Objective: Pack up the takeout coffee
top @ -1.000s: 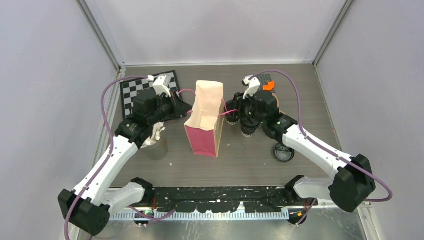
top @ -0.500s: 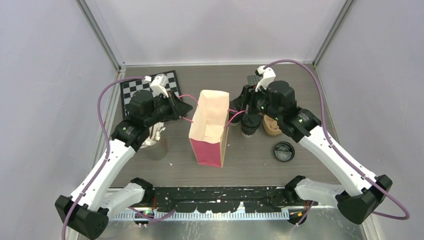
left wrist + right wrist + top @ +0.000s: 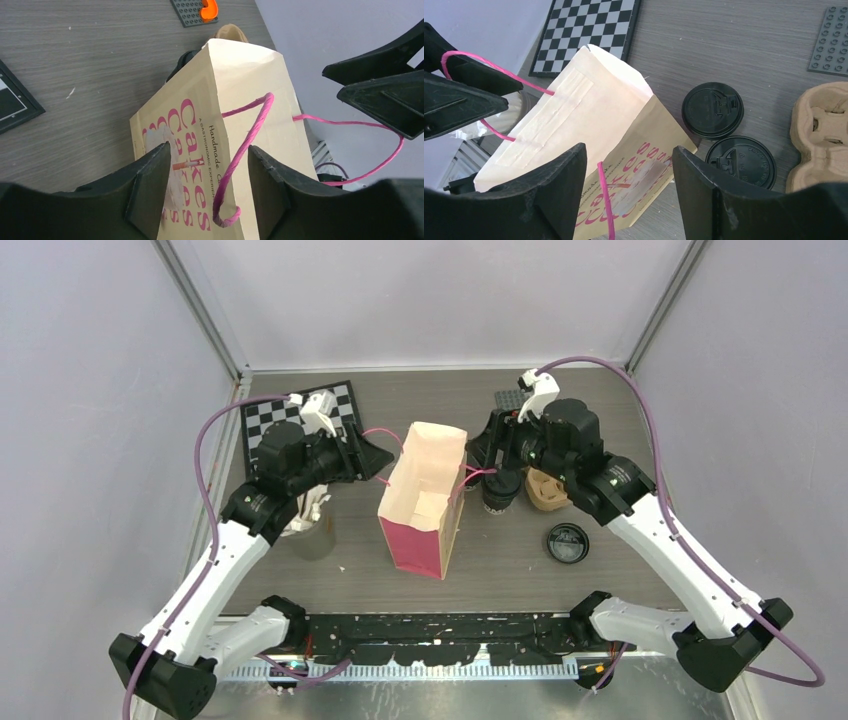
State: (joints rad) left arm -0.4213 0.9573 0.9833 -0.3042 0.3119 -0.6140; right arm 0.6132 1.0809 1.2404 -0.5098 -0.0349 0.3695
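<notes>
My left gripper (image 3: 205, 185) is spread wide, and a pink handle (image 3: 245, 145) of the paper bag (image 3: 425, 490) hangs loose between its fingers. My right gripper (image 3: 629, 190) is spread too. Two coffee cups (image 3: 713, 110) stand outside the bag, beside the brown carrier (image 3: 819, 130).

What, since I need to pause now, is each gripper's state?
Left gripper: open, a pink bag handle loose between its fingers.
Right gripper: open, the other handle between its fingers.
</notes>
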